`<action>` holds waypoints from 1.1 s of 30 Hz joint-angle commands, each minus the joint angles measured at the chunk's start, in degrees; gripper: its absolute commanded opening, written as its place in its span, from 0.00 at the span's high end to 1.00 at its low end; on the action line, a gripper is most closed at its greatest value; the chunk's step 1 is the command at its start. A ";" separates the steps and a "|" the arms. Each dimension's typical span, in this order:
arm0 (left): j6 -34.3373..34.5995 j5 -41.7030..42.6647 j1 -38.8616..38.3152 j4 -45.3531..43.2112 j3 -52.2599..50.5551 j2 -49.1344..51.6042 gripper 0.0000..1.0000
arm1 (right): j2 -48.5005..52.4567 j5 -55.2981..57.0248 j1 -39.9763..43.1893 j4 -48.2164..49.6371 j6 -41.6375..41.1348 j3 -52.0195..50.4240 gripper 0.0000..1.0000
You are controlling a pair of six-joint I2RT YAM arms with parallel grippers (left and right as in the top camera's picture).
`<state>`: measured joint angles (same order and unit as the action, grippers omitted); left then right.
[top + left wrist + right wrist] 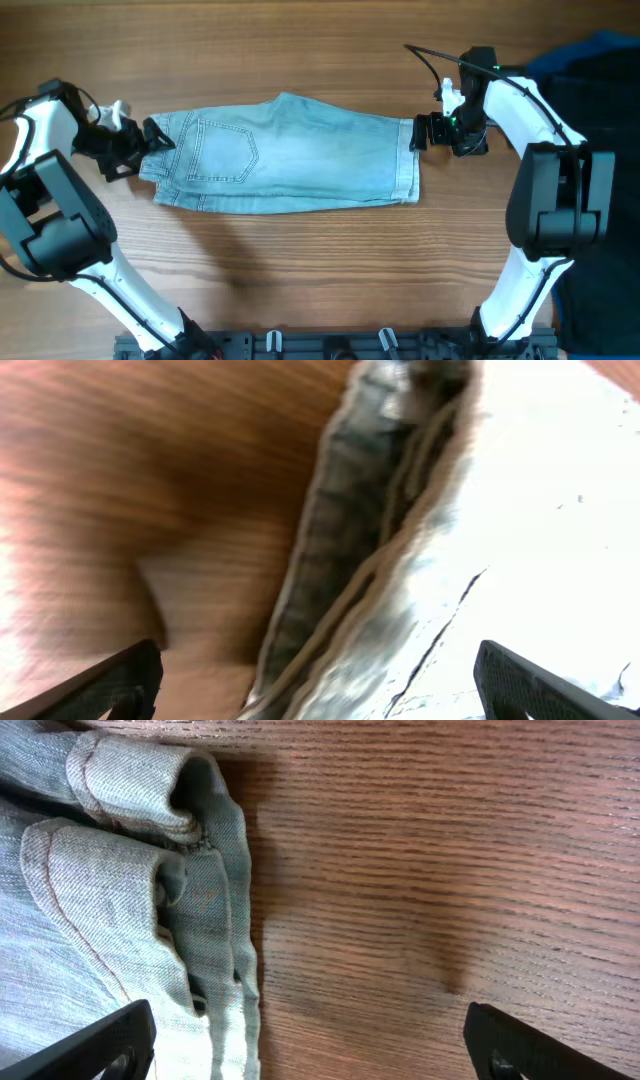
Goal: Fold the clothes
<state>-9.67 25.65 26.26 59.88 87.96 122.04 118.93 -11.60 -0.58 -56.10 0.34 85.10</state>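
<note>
Denim shorts [290, 150] lie folded flat on tabletop [300, 265]. Left gripper [150, 138], jaws apart, at their waistband end. Right gripper [419, 133], jaws apart, at their hem end.

The left arm [35, 130] and right arm [520, 100] stretch low toward each other, each with jaws spread wide apart.

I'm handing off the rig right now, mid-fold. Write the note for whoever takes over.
Left gripper: open, holding nothing, at the waistband of the denim shorts.
Right gripper: open, holding nothing, beside the leg hems.
Done: shorts lie flat on the table, apparently folded in half lengthwise, hems stacked.
Left: probably a crosswise fold, then the black and blue garments piled at the right edge.
</note>
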 commanded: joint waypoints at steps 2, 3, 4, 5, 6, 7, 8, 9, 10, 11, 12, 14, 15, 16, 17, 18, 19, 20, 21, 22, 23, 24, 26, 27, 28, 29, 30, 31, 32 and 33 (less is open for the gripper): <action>-2.56 3.93 -0.15 -2.73 -4.74 0.02 0.00 | 0.74 -1.01 0.22 0.15 1.16 -0.33 0.00; -2.51 3.98 -0.15 -3.54 -6.08 0.15 0.00 | 0.74 -1.01 0.22 0.15 1.18 -0.33 0.00; -2.54 4.66 -0.15 -4.02 -7.17 0.46 0.00 | 0.74 -1.01 0.24 0.15 1.18 -0.33 0.00; -2.54 5.70 -0.15 -4.02 -7.78 0.85 0.00 | 0.74 -1.03 0.24 0.22 1.14 -0.33 0.00; -2.56 6.88 -0.15 -4.22 -8.39 1.14 0.00 | 0.74 -1.05 0.22 0.31 1.14 -0.33 0.00; -2.54 7.80 -0.20 -4.50 -8.98 1.42 0.01 | 0.74 -1.33 0.22 0.37 1.14 -0.33 0.00; -2.54 9.05 -0.39 -4.85 -9.77 1.53 0.04 | 0.74 -1.88 0.22 0.50 1.16 -0.33 0.00; -2.54 9.49 -0.72 -5.31 -10.51 1.64 0.08 | 0.74 -2.38 0.22 0.63 1.16 -0.33 0.00; -2.56 9.46 -1.09 -5.29 -10.84 1.64 0.15 | 0.74 -2.73 0.22 0.72 1.16 -0.33 0.00; -2.54 9.46 -1.53 -5.22 -10.99 1.64 0.19 | 0.74 -2.73 0.22 0.79 1.09 -0.33 0.00; -2.54 9.46 -1.88 -5.05 -10.99 1.64 0.24 | 0.74 -2.73 0.22 0.81 1.11 -0.33 0.00; -1.49 9.49 -3.04 -5.11 -10.99 1.64 0.45 | 0.74 -2.73 0.22 0.96 1.05 -0.33 0.00; -1.49 9.46 -3.85 -5.40 -10.99 1.64 0.63 | 0.74 -2.71 0.22 0.96 1.03 -0.33 0.00; -1.49 9.46 -4.28 -5.53 -10.99 1.64 0.69 | 0.74 -2.73 0.22 0.92 1.03 -0.33 0.00; -1.51 9.42 -4.72 -5.73 -10.99 1.64 0.83 | 0.74 -2.71 0.22 0.76 1.05 -0.33 0.00; -1.49 9.20 -4.98 -5.99 -10.99 1.64 0.96 | 0.74 -2.71 0.22 0.59 1.05 -0.33 0.00; -1.42 9.03 -5.01 -6.36 -10.97 1.64 0.96 | 0.74 -2.71 0.22 0.46 1.05 -0.33 0.00; -1.42 8.94 -4.98 -6.54 -10.97 1.62 0.96 | 0.74 -2.71 0.22 0.37 1.05 -0.33 0.00; -0.92 8.57 -4.72 -6.56 -10.95 1.62 0.96 | 0.74 -2.69 0.22 0.22 1.05 -0.33 0.00; -0.13 7.63 -4.50 -6.54 -10.80 1.62 0.96 | 0.74 -2.69 0.22 0.11 1.05 -0.33 0.00; -0.15 7.06 -4.26 -6.43 -10.69 1.62 0.96 | 0.74 -2.69 0.22 0.09 1.03 -0.33 0.00; -0.11 6.34 -3.85 -6.25 -10.45 1.62 0.96 | 0.74 -2.69 0.24 0.11 1.03 -0.33 0.00; 2.36 4.17 -2.84 -5.75 -9.27 1.62 0.96 | 0.74 -2.69 0.22 0.02 1.03 -0.33 0.00; 2.64 3.80 -2.29 -4.83 -8.04 1.62 0.96 | 0.74 -2.69 0.22 -0.09 1.07 -0.33 0.00; 2.69 3.34 -1.79 -3.69 -6.60 1.62 0.96 | 0.74 -2.69 0.22 -0.11 1.07 -0.33 0.00; 2.86 2.62 -1.44 -2.64 -5.33 1.62 0.96 | 0.74 -2.69 0.24 -0.11 1.07 -0.33 0.00; 3.32 1.07 -0.96 -0.87 -2.93 1.62 0.96 | 0.74 -2.69 0.24 -0.11 1.05 -0.33 0.00; 3.32 -0.35 -0.83 0.92 -0.57 1.60 0.96 | 0.74 -2.69 0.24 -0.09 1.03 -0.33 0.00; 3.34 -1.95 -0.85 2.56 1.57 1.53 0.96 | 0.74 -2.69 0.24 -0.07 1.05 -0.33 0.00; 3.82 -3.52 -0.96 3.89 3.78 1.33 0.96 | 0.74 -2.69 0.22 -0.07 1.03 -0.33 0.00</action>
<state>-7.62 29.06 24.53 61.12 85.01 123.07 118.93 -13.10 -0.58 -56.10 0.34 85.10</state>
